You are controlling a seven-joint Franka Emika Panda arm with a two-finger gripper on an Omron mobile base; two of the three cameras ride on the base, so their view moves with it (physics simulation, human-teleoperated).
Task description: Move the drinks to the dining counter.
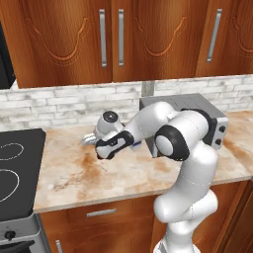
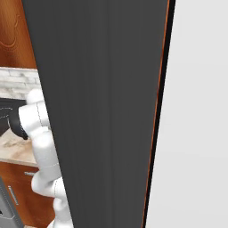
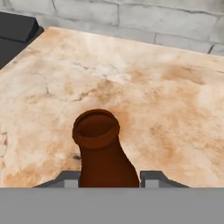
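Cola bottle (image 3: 104, 151): dark-brown, glossy, round flared mouth over a widening neck; stands upright on the counter (image 3: 166, 100) at 6 o'clock in the hand view, between the two grey fingertips (image 3: 154, 178). Jaws pressed against both sides of its neck, grasping it.

Counter: beige-and-rust marbled stone, matte, veined (white brick wall (image 1: 64, 101) behind it).

Toaster (image 1: 217, 118): grey, boxy, at 3 o'clock on the counter, partly behind the arm.

Stovetop (image 1: 15, 168): black, flat, at 9 o'clock.

Wall cabinets (image 1: 64, 34): brown wood, metal bar handles.
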